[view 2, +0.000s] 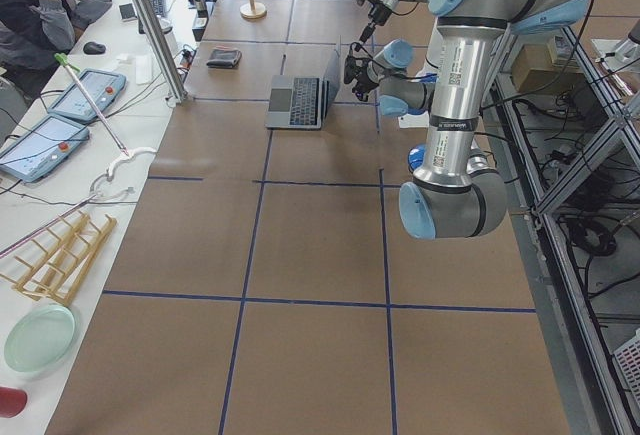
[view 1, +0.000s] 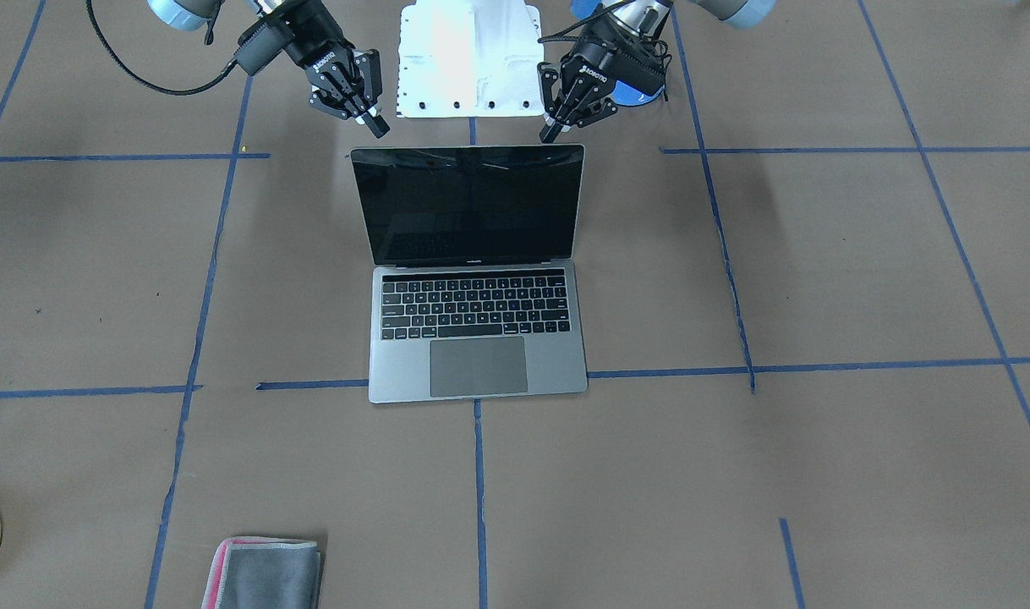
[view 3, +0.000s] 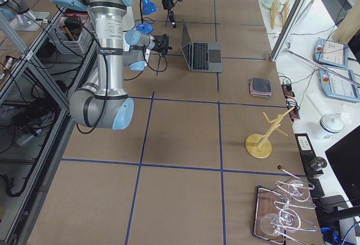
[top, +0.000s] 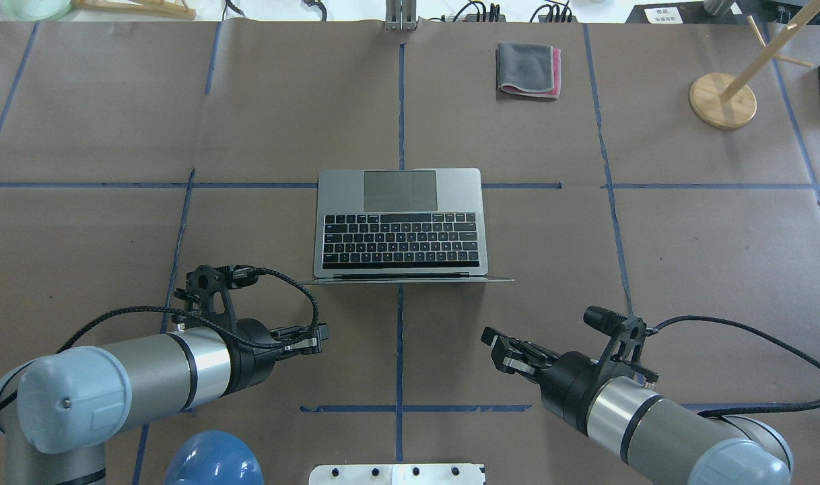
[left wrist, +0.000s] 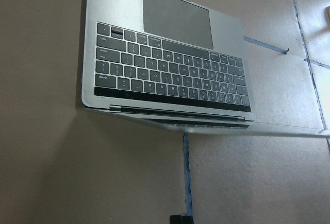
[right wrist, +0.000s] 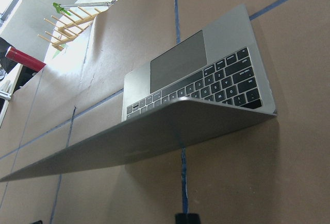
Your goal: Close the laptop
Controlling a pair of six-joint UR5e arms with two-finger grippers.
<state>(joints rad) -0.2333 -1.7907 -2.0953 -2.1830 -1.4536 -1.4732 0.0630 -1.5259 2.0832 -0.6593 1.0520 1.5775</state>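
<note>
Both the black left end effector [view 1: 557, 127] and right end effector [view 1: 373, 121], fingers pressed together on nothing, hang a little behind the raised lid of the slim grey metal laptop [view 1: 477, 309], equally near. It sits open on the brown papered surface [view 1: 819, 271], hinge crosswise.

A desk [top: 686, 236] papered in brown and gridded with blue tape lines [top: 401, 101] fills the evenly lit room, with a white side bench [view 2: 35, 210] bearing touchscreen pendants [view 2: 85, 95] along the left of the left-end view.
</note>
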